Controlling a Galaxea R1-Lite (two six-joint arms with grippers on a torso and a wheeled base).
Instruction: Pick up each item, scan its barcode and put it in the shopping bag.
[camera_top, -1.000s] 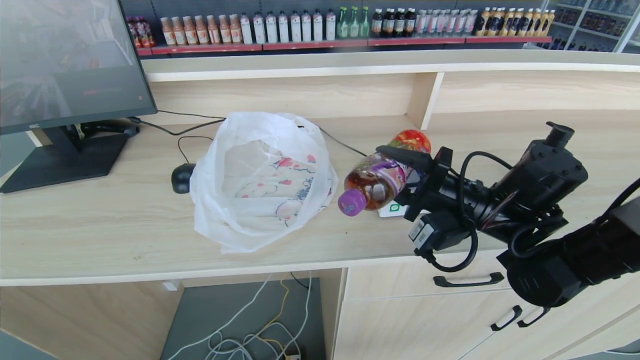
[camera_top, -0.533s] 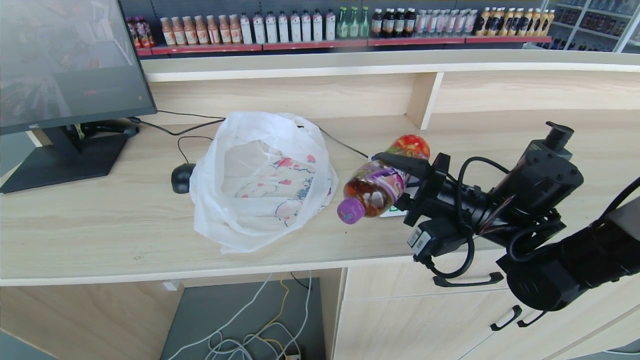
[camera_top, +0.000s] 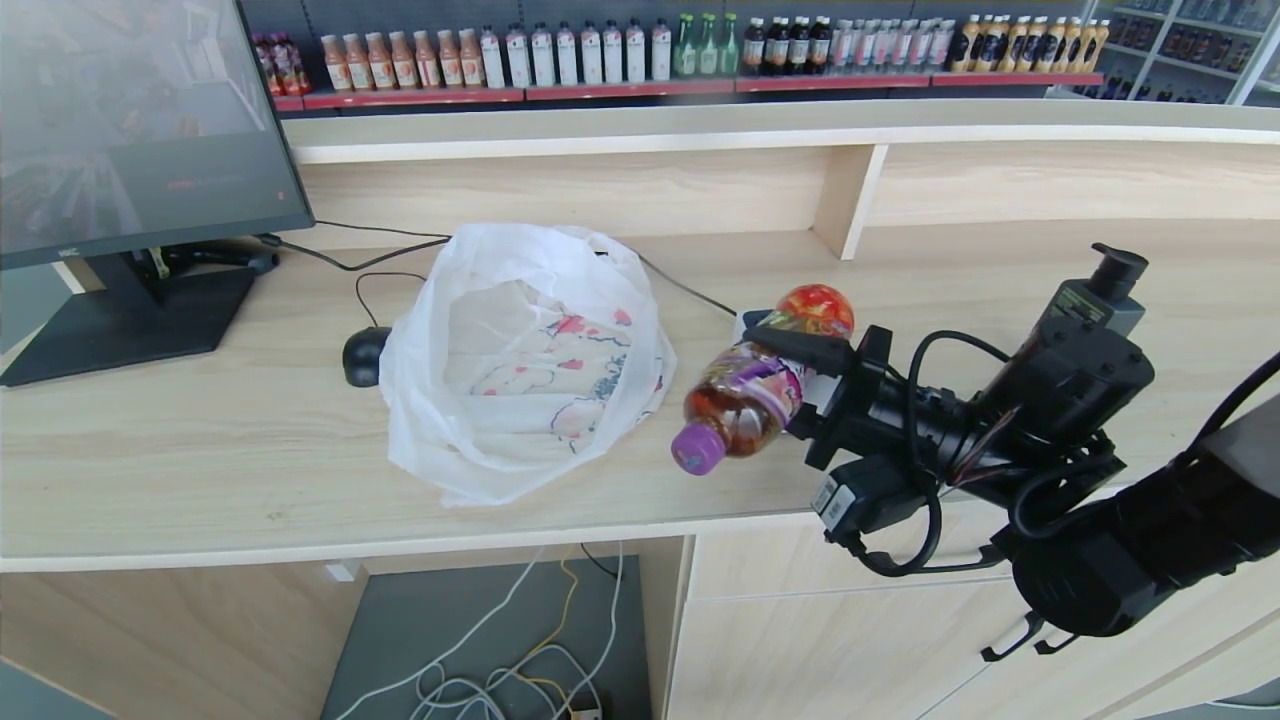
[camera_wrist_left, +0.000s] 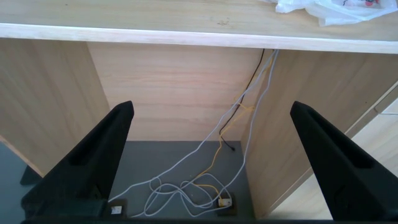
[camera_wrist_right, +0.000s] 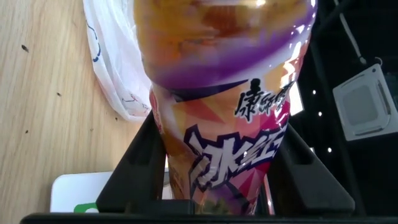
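Observation:
My right gripper (camera_top: 812, 368) is shut on a tea bottle (camera_top: 758, 378) with a purple cap and purple-orange label, held on its side over the counter just right of the white shopping bag (camera_top: 525, 355). The cap points toward the bag and the counter's front edge. In the right wrist view the bottle (camera_wrist_right: 227, 106) sits between the black fingers, with the bag (camera_wrist_right: 115, 62) beyond it. A small white scanner pad (camera_wrist_right: 78, 190) with a green mark lies under the bottle. My left gripper (camera_wrist_left: 211, 162) is open in front of the counter, facing the cables on the floor.
A black monitor (camera_top: 130, 130) stands at the back left, a black mouse (camera_top: 362, 356) with cables beside the bag. The raised counter ledge (camera_top: 700, 130) runs behind; shelves of drinks (camera_top: 700, 45) lie beyond. Drawers with handles (camera_top: 935, 563) sit beneath the right arm.
The right gripper has lowered the bottle and drawn it slightly toward the counter's front edge, its cap tipping further down. The bag has not moved.

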